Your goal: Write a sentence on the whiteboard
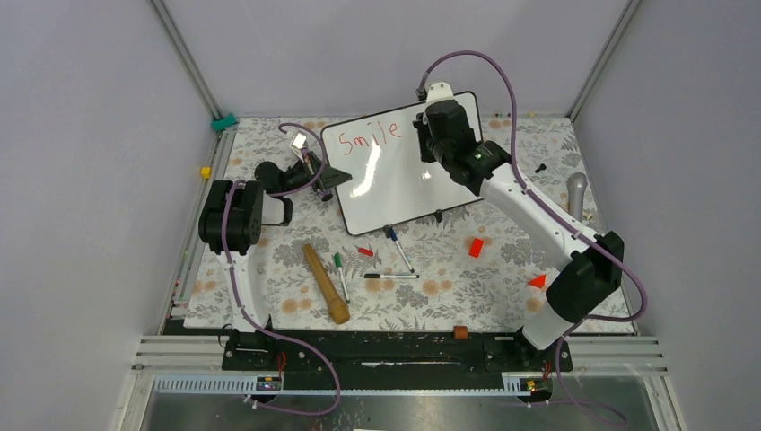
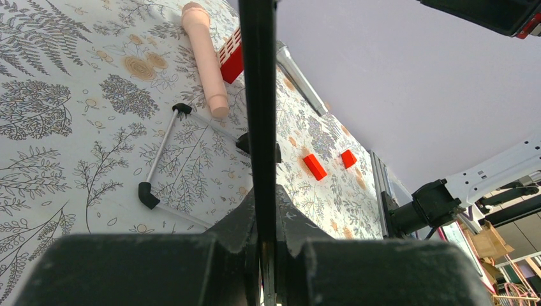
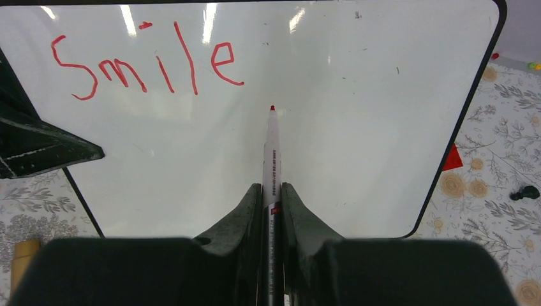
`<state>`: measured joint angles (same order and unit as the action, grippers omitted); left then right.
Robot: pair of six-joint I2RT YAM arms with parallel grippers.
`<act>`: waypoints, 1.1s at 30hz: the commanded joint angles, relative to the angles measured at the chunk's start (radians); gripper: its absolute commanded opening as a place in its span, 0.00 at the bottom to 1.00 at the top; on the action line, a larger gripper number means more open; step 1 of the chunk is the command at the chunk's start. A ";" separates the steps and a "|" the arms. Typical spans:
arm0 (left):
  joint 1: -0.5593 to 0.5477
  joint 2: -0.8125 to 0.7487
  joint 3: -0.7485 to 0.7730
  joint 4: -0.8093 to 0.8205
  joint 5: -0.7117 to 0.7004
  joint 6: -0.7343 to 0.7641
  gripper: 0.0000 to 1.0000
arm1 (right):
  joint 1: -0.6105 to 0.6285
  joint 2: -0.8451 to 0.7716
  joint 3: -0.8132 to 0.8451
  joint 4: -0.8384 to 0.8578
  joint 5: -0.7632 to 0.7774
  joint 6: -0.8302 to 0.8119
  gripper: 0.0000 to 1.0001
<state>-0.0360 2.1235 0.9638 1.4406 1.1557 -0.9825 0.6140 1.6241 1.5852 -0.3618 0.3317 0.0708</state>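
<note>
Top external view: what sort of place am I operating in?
Probably a lab robot test cell: plain grey panels held in aluminium posts, a floral-clothed table, and a black mounting rail at its near edge.

Top cam: fixed, high, behind the arm bases, angled down twd far wall. It's far off and takes in the whole worktop (image 1: 269, 301) + both arms.

Left wrist cam: just behind left jaws, v. low and tilted, skimming the worktop twd the right arm (image 2: 440, 201). The whiteboard (image 2: 258, 95) edge is v. close and splits the frame.

Right wrist cam: behind right jaws, sighting along the marker (image 3: 272, 159) at the board face. It's close, so the board fills most of the frame.

Shared:
- Top + right wrist both show the board w/ red Smile (image 3: 147, 64).
- Top + left wrist both show the red blocks (image 1: 476, 247).
</note>
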 commanded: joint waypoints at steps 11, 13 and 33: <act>-0.013 0.020 0.020 0.035 0.073 0.033 0.00 | -0.005 0.107 0.153 -0.031 -0.005 0.014 0.00; -0.013 0.019 0.019 0.035 0.073 0.036 0.00 | -0.005 0.130 0.173 -0.038 0.002 0.011 0.00; -0.016 0.019 0.019 0.035 0.075 0.038 0.00 | -0.008 0.253 0.288 -0.106 0.077 -0.007 0.00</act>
<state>-0.0360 2.1254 0.9668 1.4403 1.1584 -0.9836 0.6140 1.8553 1.8099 -0.4618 0.3660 0.0753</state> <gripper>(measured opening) 0.068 0.180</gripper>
